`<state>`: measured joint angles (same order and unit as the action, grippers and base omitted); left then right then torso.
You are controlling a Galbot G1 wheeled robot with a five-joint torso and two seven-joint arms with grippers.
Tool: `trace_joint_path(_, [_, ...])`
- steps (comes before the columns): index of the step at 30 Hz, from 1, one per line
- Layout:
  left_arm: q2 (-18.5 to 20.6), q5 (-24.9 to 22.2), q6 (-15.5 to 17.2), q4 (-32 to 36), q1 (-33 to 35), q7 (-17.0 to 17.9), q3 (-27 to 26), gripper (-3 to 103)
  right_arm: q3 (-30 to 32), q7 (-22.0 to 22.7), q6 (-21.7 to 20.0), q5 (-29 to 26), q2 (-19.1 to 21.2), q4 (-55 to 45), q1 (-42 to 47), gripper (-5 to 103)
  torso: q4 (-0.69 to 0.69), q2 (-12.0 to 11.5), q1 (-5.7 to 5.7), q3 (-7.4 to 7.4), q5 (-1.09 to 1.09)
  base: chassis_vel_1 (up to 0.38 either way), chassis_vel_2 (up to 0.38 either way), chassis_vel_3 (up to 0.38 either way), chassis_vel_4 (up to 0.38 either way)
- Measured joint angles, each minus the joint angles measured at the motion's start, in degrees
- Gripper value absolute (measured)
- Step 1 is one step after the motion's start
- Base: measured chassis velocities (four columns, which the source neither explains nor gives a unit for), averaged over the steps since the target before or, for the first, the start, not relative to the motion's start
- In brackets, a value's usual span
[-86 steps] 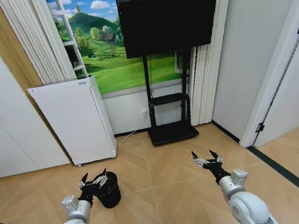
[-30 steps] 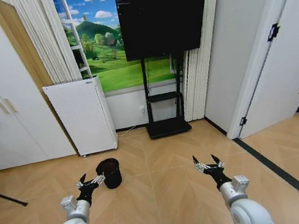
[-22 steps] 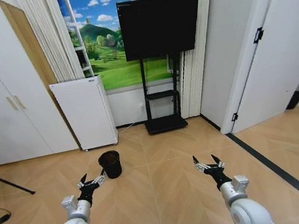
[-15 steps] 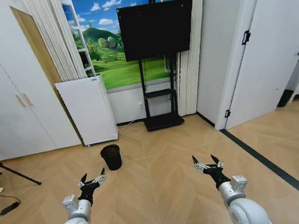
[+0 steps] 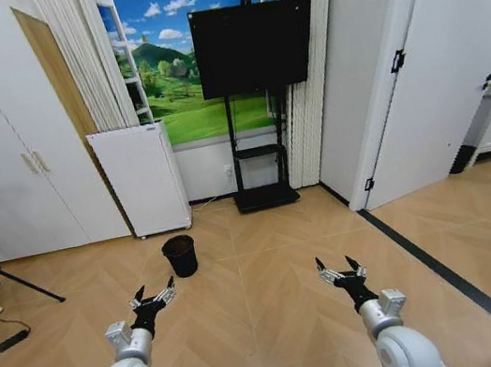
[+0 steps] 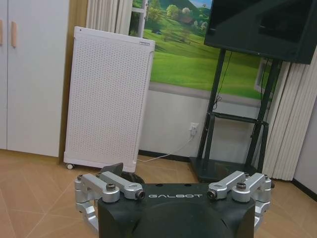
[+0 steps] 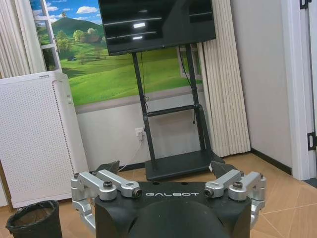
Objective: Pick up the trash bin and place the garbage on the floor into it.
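Two hands out ahead of me, both spread wide and empty: left hand [image 5: 153, 297], right hand [image 5: 336, 272], each held above the floor [image 5: 251, 325]. Trash bin [image 5: 180, 256] stands upright on the herringbone boards, well ahead of my left hand, near the white perforated appliance [image 5: 141, 180].

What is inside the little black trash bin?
The trash bin stands on the floor in front of the white appliance. A dark liner shows at its rim. The bottom is hidden, so any trash inside cannot be seen.
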<state>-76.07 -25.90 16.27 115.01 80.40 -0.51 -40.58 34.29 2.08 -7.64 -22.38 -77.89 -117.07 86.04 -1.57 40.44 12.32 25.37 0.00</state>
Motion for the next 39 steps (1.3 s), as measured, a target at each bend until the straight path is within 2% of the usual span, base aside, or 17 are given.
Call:
trace_joint_path(4, [0.1,0.0,-1.0,0.0,0.1,0.0,0.1,100,0.0,0.0,0.1,0.5,-0.4,-0.2,0.3,100,-0.01,0.0,-0.02,-0.01,0.0,0.0,0.0,0.0,0.0])
trace_joint_path(11, [0.4,0.5,-0.8,0.2,0.3,-0.1,0.2,100,0.3,0.5,0.0,2.0,-0.9,-0.6,1.0,100,0.0,0.0,-0.02,-0.01,0.0,0.0,0.0,0.0,0.0])
trace_joint_path(39, [0.5,0.6,-0.6,0.3,0.4,-0.2,0.2,100,0.4,0.7,-0.2,2.1,-0.9,-0.7,1.0,100,0.0,0.0,-0.03,-0.02,0.0,0.0,0.0,0.0,0.0])
